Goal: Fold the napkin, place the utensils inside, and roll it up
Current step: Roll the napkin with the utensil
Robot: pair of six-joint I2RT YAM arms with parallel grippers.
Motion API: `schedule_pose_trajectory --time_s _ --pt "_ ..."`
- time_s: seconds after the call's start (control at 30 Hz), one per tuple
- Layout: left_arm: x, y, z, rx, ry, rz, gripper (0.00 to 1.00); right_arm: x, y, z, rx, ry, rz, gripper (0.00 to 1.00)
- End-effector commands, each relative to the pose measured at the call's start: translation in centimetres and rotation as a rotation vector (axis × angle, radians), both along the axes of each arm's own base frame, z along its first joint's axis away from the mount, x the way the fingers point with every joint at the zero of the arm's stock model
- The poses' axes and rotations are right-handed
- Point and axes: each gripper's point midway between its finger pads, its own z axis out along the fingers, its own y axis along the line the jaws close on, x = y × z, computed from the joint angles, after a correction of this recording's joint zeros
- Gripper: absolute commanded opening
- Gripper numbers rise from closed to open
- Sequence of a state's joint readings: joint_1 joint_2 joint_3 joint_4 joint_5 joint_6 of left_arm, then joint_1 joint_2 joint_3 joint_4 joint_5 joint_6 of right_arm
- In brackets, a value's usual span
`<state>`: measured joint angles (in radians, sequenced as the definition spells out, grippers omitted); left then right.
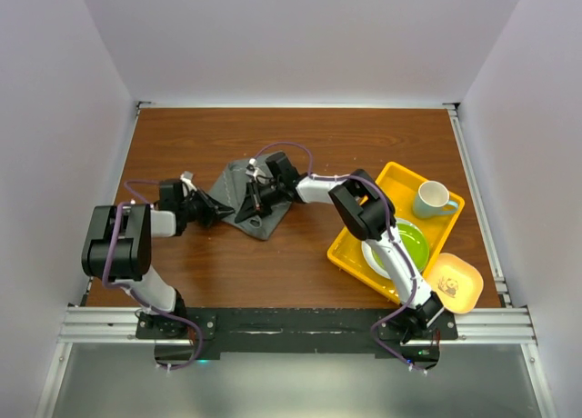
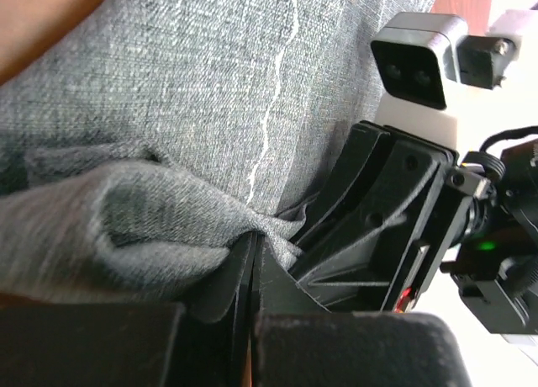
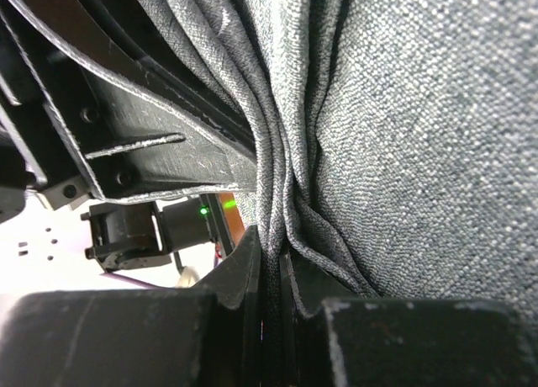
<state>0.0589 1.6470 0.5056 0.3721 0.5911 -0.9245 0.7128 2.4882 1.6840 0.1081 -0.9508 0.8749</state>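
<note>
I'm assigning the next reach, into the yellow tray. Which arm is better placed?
Right, probably. The yellow tray sits on its side, under its forearm; the left gripper is beyond the napkin from it. Both, right gripper too, are shut on the napkin, so it must release first.

- Centre and right were filled by the grey napkin (image 3: 420, 109).
- Its folds were pinched by the right gripper (image 3: 273, 265) at bottom centre.
- The left gripper (image 3: 239, 164) was seen upper left.
</note>
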Motion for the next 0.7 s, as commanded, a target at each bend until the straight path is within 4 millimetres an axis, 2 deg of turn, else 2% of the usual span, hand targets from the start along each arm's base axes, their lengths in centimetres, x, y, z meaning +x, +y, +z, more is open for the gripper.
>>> schedule_pose_trajectory --time_s 0.0,0.1,0.2,0.3,0.33,0.43,0.6,0.67 --pt "-1.9 1.9 -4.3 0.17 0.205 0.04 0.0 1.4 -2.4 -4.3 -0.184 -0.05 -0.054 0.15" --pt "-2.3 2.6 -4.8 0.224 0.266 0.038 0.0 2.1 -2.5 -2.4 -0.201 -0.118 -0.048 0.33" --pt "-2.8 2.8 -5.2 0.236 0.308 0.029 0.0 2.7 -2.8 -0.4 -0.226 -0.192 -0.028 0.46" --pt "-2.8 2.8 -5.3 0.239 0.32 0.025 0.0 3.2 -3.2 1.3 -0.256 -0.261 -0.018 0.54" --pt "-2.8 2.7 -5.3 0.239 0.322 0.021 0.0 3.4 -3.5 1.6 -0.278 -0.287 -0.013 0.61" --pt "-2.8 2.8 -5.3 0.243 0.324 0.015 0.0 3.5 -3.8 3.5 -0.289 -0.367 0.015 0.7" --pt "-2.6 2.6 -5.3 0.248 0.327 -0.006 0.0 2.4 -4.4 5.8 -0.334 -0.531 0.098 0.76" --pt "-2.5 2.5 -5.4 0.249 0.327 -0.014 0.0 1.6 -4.6 5.2 -0.374 -0.611 0.141 0.79"
